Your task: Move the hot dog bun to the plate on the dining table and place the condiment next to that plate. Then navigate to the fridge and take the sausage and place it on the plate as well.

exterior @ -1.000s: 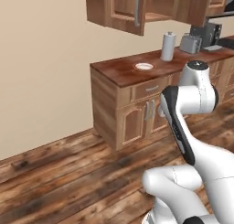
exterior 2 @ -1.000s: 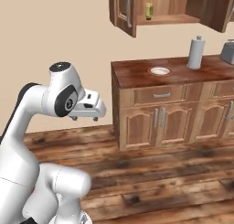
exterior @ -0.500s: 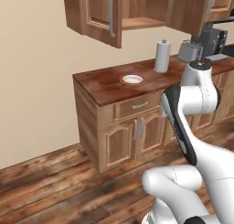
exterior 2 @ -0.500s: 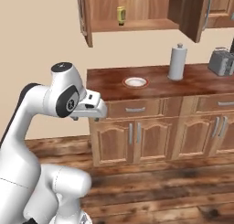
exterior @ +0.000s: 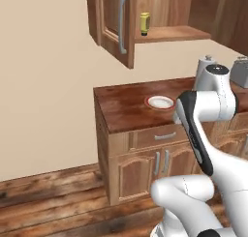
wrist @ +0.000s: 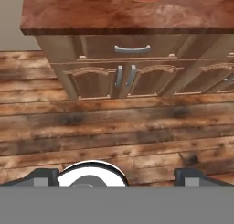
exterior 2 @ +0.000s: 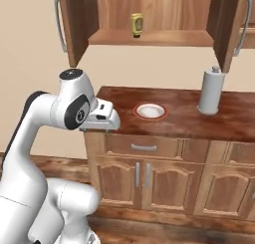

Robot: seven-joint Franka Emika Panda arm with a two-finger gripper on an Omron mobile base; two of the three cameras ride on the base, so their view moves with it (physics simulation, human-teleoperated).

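Note:
The condiment is a small yellow bottle. It stands on the shelf of an open wall cabinet, and the left base view shows the condiment there too. My gripper is open and holds nothing. It points down at the wood floor in front of the counter, well below the bottle and apart from it. The hand hangs just off the counter's front left corner. The hot dog bun, the plate, the dining table, the fridge and the sausage are out of view.
A white plate with a red rim lies on the reddish counter. A paper towel roll stands to its right and a toaster farther on. Open cabinet doors jut out above. Below the counter are a drawer and doors.
The base has driven, so both base views have shifted. The counter and the open wall cabinet now look nearer and more head-on. The arm keeps its pose and the gripper stays open.

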